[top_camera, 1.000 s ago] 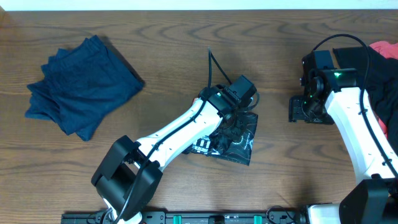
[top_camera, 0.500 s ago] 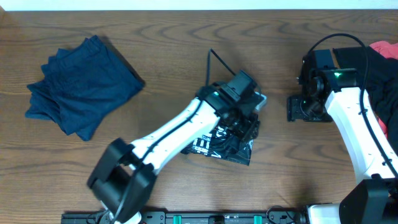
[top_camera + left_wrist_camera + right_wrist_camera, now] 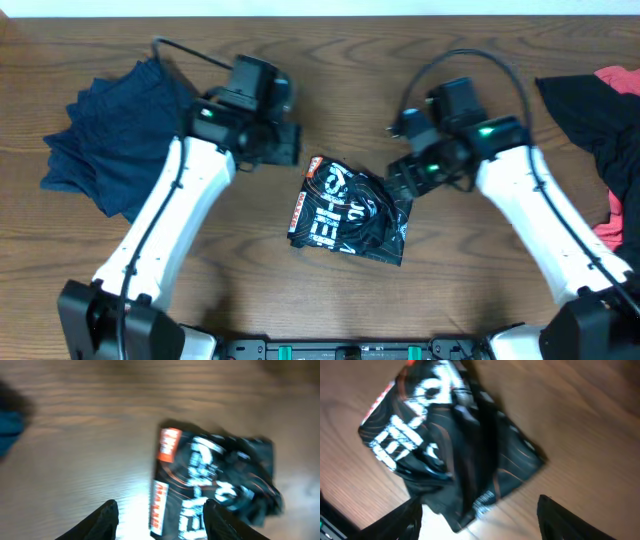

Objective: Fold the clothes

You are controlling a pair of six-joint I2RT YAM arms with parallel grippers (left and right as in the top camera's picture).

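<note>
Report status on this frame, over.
Left gripper open, empty. Right gripper open, empty. Black printed garment folded, mid-table. Blue stack left, unfolded pile far right, neither in the way.

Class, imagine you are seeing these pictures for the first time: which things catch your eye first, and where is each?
A folded black garment with white and orange print lies in the middle of the table, with the open left gripper and open right gripper on either side of it, holding nothing. A blue pile of clothes sits at the far left, and a loose black and red heap at the right edge.
</note>
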